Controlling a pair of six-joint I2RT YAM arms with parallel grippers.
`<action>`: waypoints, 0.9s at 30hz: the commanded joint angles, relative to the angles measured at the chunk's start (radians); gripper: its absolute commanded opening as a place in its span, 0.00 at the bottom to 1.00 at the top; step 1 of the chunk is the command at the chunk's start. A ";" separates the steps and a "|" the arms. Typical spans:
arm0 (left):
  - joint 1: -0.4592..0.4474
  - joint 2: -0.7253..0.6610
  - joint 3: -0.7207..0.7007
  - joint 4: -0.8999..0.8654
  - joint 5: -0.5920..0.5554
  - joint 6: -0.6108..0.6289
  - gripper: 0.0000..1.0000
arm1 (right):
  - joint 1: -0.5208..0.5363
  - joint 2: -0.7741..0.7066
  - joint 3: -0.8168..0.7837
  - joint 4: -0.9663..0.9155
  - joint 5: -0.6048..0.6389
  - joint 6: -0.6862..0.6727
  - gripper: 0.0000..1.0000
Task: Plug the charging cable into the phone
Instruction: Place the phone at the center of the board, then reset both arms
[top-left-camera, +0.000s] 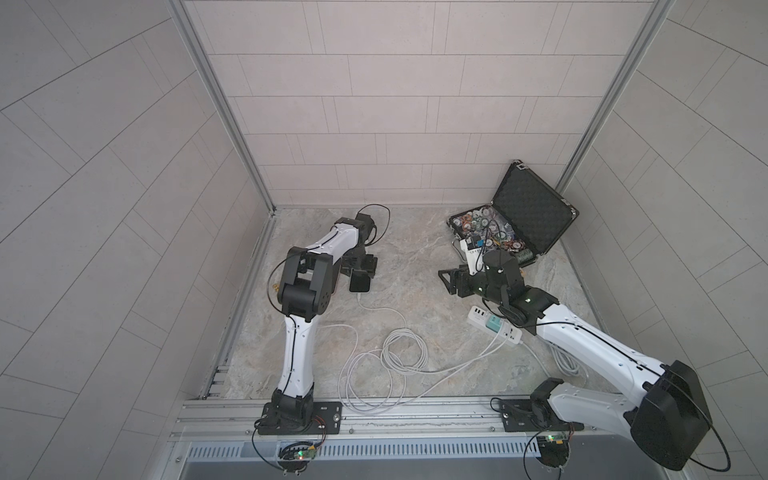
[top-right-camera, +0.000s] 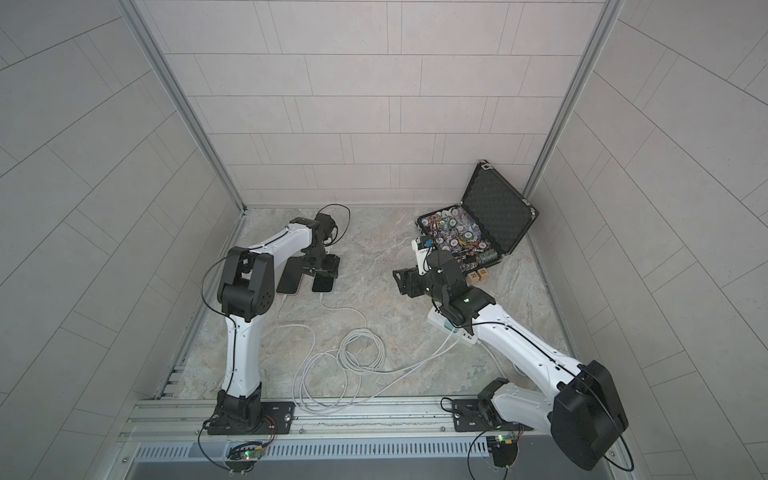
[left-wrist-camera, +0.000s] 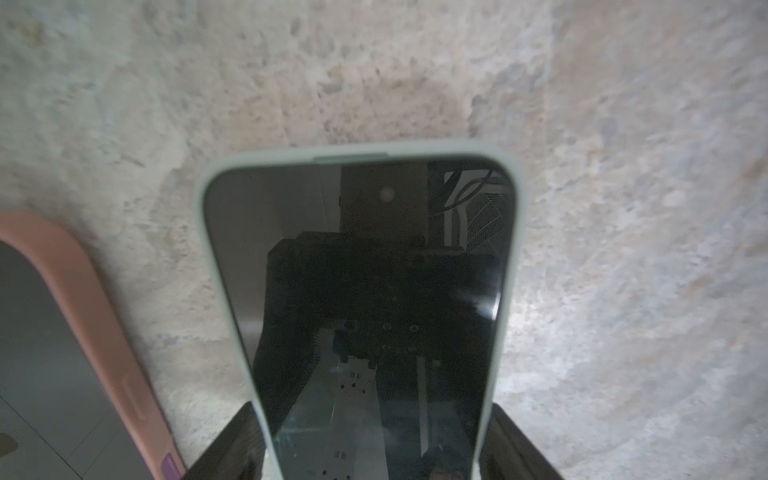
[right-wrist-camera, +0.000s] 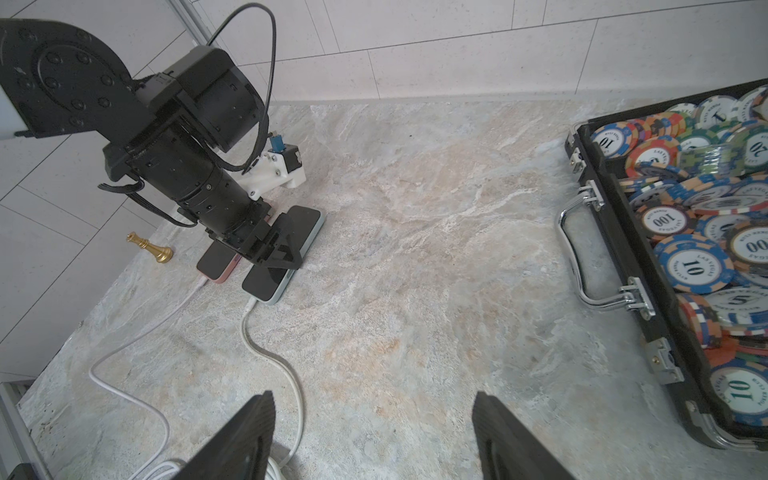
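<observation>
My left gripper (top-right-camera: 322, 271) straddles the pale-cased phone (left-wrist-camera: 357, 291); clamped or not, I cannot tell. The coral phone (left-wrist-camera: 54, 353) lies just beside it. My right gripper (right-wrist-camera: 372, 436) has its 2 fingers apart, empty.

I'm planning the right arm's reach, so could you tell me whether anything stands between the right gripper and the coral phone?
Yes: the pale-green phone, with the left gripper closed around it, lies between the right gripper and the coral phone.

Coral-edged phone (left-wrist-camera: 62, 353), mint-cased phone (left-wrist-camera: 374, 291), white charging cable (right-wrist-camera: 133, 336) — grey-beige marbled tabletop (right-wrist-camera: 415, 249).
</observation>
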 joint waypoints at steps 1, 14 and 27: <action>-0.001 0.022 0.029 -0.048 0.036 -0.009 0.65 | -0.004 -0.016 -0.006 -0.009 0.006 -0.014 0.78; 0.001 -0.015 0.050 -0.066 0.037 -0.012 1.00 | -0.006 -0.041 -0.011 -0.031 0.071 -0.019 0.78; 0.068 -0.494 -0.205 0.315 -0.049 -0.080 1.00 | -0.106 -0.245 -0.127 -0.021 0.558 -0.172 1.00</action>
